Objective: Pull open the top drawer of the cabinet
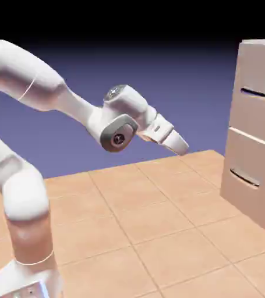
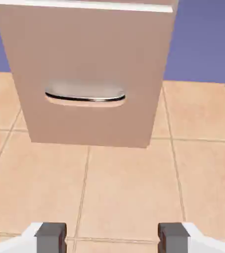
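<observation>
cabinet: the cabinet (image 1: 257, 137) stands at the right edge of the exterior view, on the tiled table (image 1: 158, 221).
top drawer: the top drawer (image 1: 257, 93) sits flush with the cabinet face, its handle (image 1: 258, 93) a slim dark bar on the upper front.
lower drawer: the lower drawer (image 1: 251, 174) is also flush, below the top one.
gripper: the gripper (image 1: 178, 144) is angled down toward the cabinet and well apart from it; nothing lies between its fingers.
exterior view only: shows both drawer fronts and the arm (image 1: 53, 87).
hand view only: shows the gripper (image 2: 112, 237) with its grey fingertips (image 2: 51, 235) spread wide and empty, and only one drawer front, the lower drawer (image 2: 89, 74), with its bar handle (image 2: 84, 96); the top drawer is out of frame.
</observation>
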